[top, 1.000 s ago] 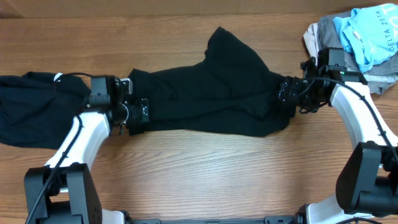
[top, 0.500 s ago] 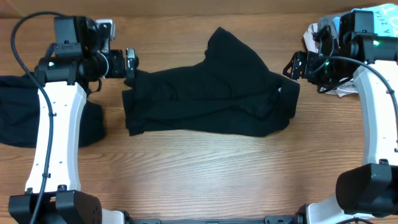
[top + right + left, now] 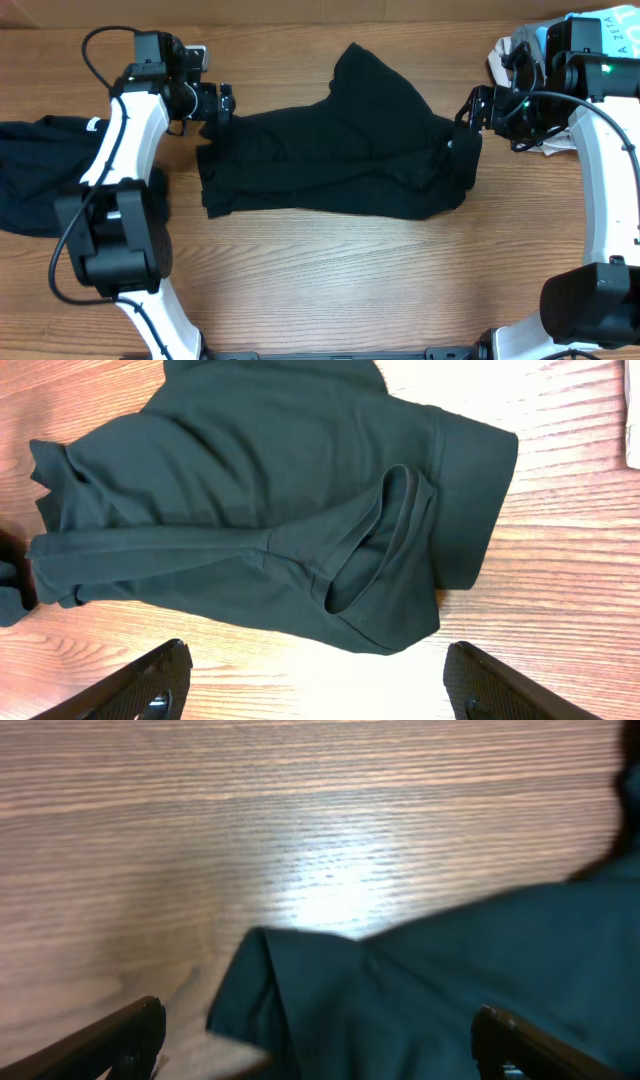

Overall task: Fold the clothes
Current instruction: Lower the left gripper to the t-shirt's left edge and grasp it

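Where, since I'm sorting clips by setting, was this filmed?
Probably a robotics lab workbench: a left arm and right arm at a wood-grain table, a black T-shirt spread between them, other garments piled at the far corner.

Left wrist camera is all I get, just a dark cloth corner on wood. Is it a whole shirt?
Observer: Yes, a black T-shirt lies rumpled across the middle of the table.
Operator: Any more shirts?
Observer: Another black garment lies at the table's left edge.
Operator: What's the other hand doing?
Observer: The right gripper is open by the shirt's right end, holding nothing.
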`<control>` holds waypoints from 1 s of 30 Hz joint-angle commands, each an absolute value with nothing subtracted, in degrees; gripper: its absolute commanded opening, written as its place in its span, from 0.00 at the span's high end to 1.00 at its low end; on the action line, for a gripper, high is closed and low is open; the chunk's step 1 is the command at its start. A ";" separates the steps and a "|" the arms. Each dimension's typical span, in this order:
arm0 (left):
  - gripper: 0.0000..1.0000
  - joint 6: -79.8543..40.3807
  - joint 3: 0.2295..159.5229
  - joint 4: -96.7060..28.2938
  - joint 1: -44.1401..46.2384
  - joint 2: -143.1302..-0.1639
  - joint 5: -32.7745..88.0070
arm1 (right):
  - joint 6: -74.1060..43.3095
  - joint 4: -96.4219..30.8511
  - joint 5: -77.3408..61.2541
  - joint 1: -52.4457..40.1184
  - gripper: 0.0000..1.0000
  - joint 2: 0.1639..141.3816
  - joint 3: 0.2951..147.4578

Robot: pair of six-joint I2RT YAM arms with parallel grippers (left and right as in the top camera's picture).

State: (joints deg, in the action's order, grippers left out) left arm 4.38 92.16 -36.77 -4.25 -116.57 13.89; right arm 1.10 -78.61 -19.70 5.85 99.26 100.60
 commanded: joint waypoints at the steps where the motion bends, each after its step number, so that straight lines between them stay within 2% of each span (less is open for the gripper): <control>1: 0.00 5.63 92.42 -33.41 -4.49 -121.34 14.44 | 1.54 -78.37 -20.69 5.52 0.15 98.70 102.02; 6: 0.02 5.65 92.42 -29.58 -4.47 -125.51 14.46 | 1.54 -78.35 -20.69 5.41 0.15 98.72 102.02; 8: 0.11 5.63 92.42 -28.82 -4.45 -127.00 14.46 | 1.54 -78.32 -20.69 5.37 0.16 98.72 102.02; 13: 0.25 5.58 92.42 -29.02 -3.84 -128.14 14.52 | 1.50 -78.13 -20.69 5.37 0.16 98.72 102.02; 20: 0.58 5.52 92.40 -29.36 -2.02 -130.32 12.99 | 1.50 -78.17 -20.69 5.30 0.16 98.72 102.02; 24: 0.96 2.61 92.40 -29.61 -1.74 -130.76 10.41 | 1.52 -78.11 -20.69 5.30 0.17 98.72 102.02; 30: 0.96 -1.21 95.24 -32.23 -1.85 -129.38 9.91 | -0.23 -76.09 -20.91 5.17 0.21 98.72 102.02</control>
